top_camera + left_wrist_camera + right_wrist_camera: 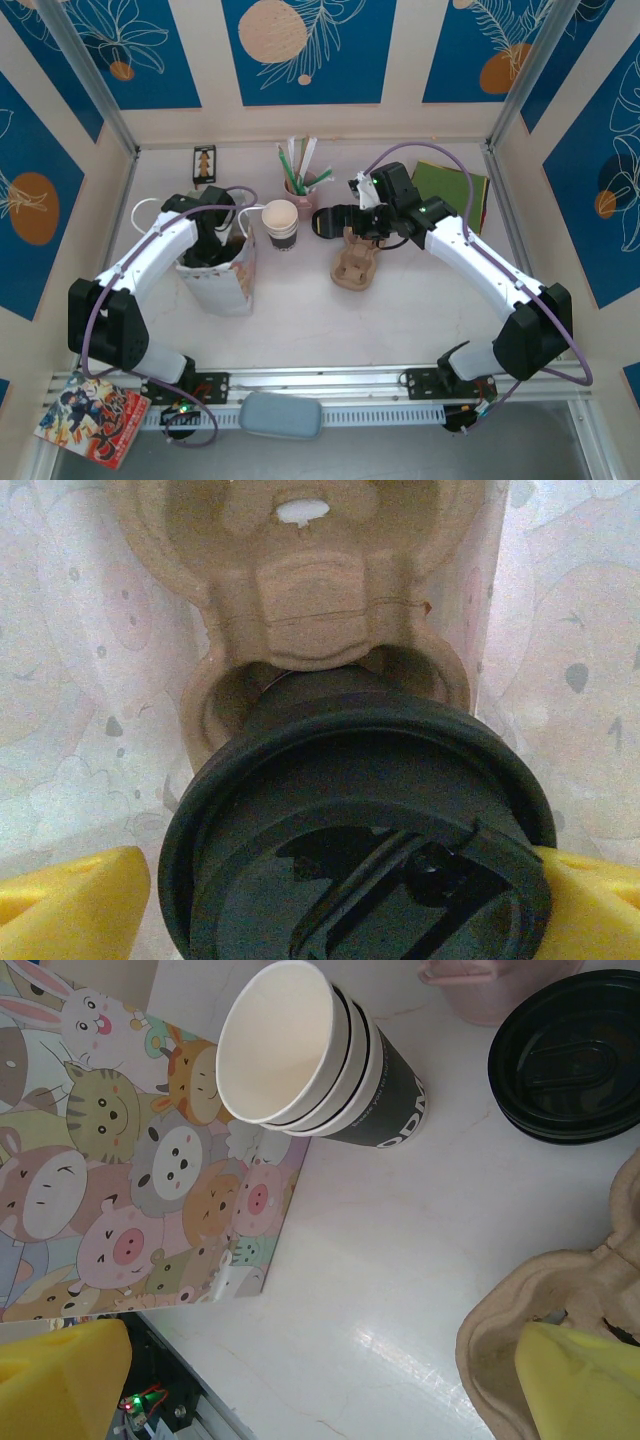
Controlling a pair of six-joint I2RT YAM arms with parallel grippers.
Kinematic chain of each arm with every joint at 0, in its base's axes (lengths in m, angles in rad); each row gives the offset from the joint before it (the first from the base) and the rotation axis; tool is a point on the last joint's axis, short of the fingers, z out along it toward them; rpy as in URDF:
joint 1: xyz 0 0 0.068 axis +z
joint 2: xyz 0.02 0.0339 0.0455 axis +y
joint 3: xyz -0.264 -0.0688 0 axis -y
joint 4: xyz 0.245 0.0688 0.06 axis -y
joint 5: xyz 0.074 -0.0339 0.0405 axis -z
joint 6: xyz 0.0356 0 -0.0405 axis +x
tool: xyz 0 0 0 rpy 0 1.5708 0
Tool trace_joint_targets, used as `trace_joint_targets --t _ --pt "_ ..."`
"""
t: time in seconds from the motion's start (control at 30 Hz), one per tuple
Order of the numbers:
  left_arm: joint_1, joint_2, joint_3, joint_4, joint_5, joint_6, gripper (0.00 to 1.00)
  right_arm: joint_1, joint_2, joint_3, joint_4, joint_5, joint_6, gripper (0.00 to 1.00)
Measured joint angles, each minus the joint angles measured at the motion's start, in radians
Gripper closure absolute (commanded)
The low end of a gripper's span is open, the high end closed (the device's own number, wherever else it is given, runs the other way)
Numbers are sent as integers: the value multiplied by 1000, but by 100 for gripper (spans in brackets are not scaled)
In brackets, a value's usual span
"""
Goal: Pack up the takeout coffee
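Note:
The takeout coffee (350,780), seen from above as a round black lid, sits in a pocket of a brown cardboard carrier (320,590) inside the paper bag (228,285). My left gripper (345,885) reaches down into the bag and is open. Its yellow fingertips (75,900) flank the lid closely, one on each side. My right gripper (320,1380) hangs open above the bare table, with nothing between its fingers. Its right finger is over a second cardboard carrier (540,1330), which stands on the table (355,268).
A stack of lidless cups (282,225) stands just right of the bag, with loose black lids (328,222) beside it. A pink cup of straws (300,187), green napkins (450,190) and a small packet (204,163) are at the back. The bag's cartoon-printed side (110,1170) shows at the left.

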Motion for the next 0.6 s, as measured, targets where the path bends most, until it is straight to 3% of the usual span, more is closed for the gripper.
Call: trace_joint_targets --t 0.6 --pt "1 0 0 0 0 0 5 0 0 0 0 0 0 1"
